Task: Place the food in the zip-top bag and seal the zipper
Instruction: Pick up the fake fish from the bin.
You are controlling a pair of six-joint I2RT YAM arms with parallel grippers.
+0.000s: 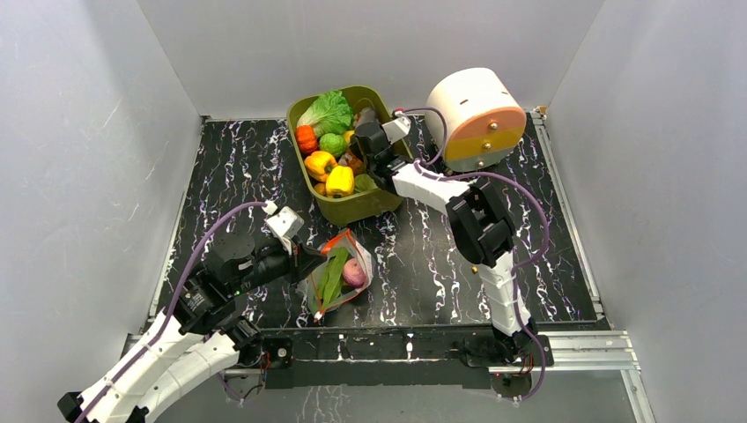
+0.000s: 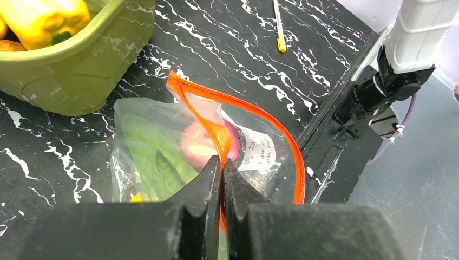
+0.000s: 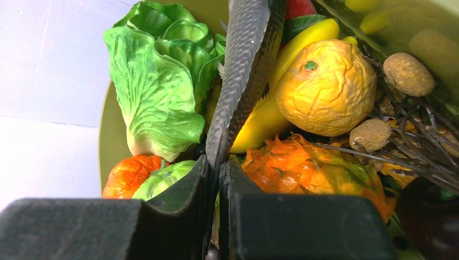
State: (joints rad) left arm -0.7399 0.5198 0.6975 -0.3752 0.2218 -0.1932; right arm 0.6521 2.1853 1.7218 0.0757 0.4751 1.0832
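Observation:
The zip-top bag (image 1: 342,271) lies at the front middle of the black marbled table, its mouth open. It holds a purple onion (image 2: 196,142) and a long green piece (image 2: 145,154). My left gripper (image 2: 222,162) is shut on the red-orange zipper (image 2: 281,135) strip, holding one lip of the mouth up. My right gripper (image 3: 218,162) is down in the olive-green tub (image 1: 388,204), shut on a grey scaly toy fish (image 3: 243,70). Round it lie a lettuce (image 3: 157,92), a banana (image 3: 295,46), a wrinkled yellow fruit (image 3: 325,86) and an orange piece (image 3: 308,168). Yellow peppers (image 1: 340,181) show in the tub.
A white and orange drum (image 1: 476,116) stands at the back right, close behind the right arm. A small yellow stick (image 2: 279,30) lies on the table beyond the bag. Grey walls close in the table on three sides.

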